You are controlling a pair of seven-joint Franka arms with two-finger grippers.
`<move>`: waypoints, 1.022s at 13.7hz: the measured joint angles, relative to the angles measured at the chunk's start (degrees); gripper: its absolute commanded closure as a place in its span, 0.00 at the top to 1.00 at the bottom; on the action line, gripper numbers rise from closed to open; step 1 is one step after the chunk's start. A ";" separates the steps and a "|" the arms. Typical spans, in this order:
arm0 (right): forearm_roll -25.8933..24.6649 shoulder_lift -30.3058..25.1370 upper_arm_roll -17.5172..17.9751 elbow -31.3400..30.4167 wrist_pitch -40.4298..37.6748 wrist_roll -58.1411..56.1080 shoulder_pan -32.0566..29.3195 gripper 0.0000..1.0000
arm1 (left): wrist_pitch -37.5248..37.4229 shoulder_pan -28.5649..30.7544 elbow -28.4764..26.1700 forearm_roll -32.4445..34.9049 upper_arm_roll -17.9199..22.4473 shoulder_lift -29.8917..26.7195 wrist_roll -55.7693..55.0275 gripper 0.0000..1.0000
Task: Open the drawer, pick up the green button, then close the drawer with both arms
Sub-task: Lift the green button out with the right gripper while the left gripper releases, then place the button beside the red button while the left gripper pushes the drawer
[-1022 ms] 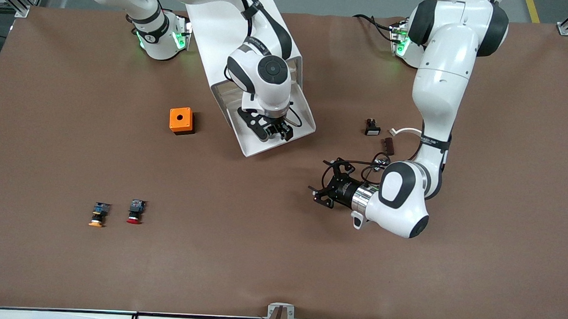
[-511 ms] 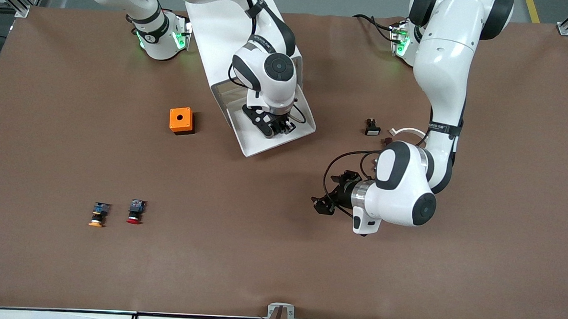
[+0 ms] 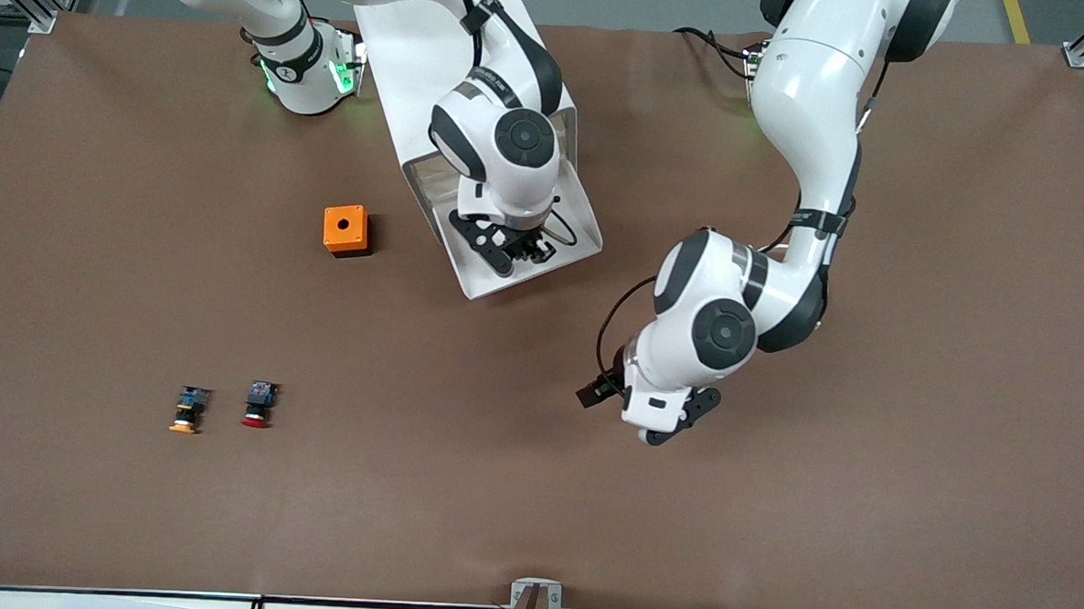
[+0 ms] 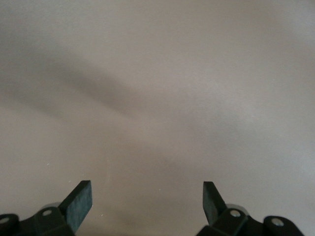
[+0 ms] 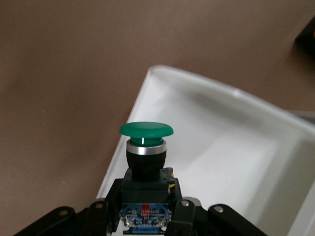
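The button [image 5: 146, 147], green mushroom cap up and black-and-blue body below, sits clamped by its body in my right gripper [image 3: 519, 246], held over the pulled-out drawer [image 3: 483, 284] at about 12 o'clock of the table centre. I judge it light and rigid, a hard plastic part; the cap looks smooth and wide, so the squared body is the better place to hold it, as it is held now. The cap overhangs the collar, so a bump on the drawer's rim could tip it in the grip.

The drawer is open, its white tray slanting out from the cabinet [image 3: 397, 51] toward the camera. Its floor looks bare where I can see it in the right wrist view.

My left gripper [image 4: 146, 201] hangs with its fingers spread wide and empty over bare table at roughly 4 o'clock from the drawer's front. I judge it well placed to come round and push the drawer shut.

The brown mat [image 3: 911, 449] looks flat and matte. An orange box [image 3: 346, 230] stands at 9 o'clock of the drawer; the red-capped button [image 3: 258, 403] and orange-capped button [image 3: 189, 409] lie near 8 o'clock, well apart from it.
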 measured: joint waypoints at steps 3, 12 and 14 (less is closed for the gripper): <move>-0.07 -1.46 -0.47 2.61 -3.16 -17.94 -6.36 0.00 | 0.45 -0.97 -0.39 2.29 0.04 0.00 -0.46 0.99; -0.10 -0.39 -0.83 -2.03 6.91 -68.19 -28.76 0.01 | 1.65 -7.87 -5.91 8.24 0.05 -0.01 -6.98 0.99; -0.10 0.63 -0.79 -4.75 11.91 -72.34 -30.95 0.01 | 1.69 -9.38 -6.39 8.25 0.05 -0.02 -7.03 0.99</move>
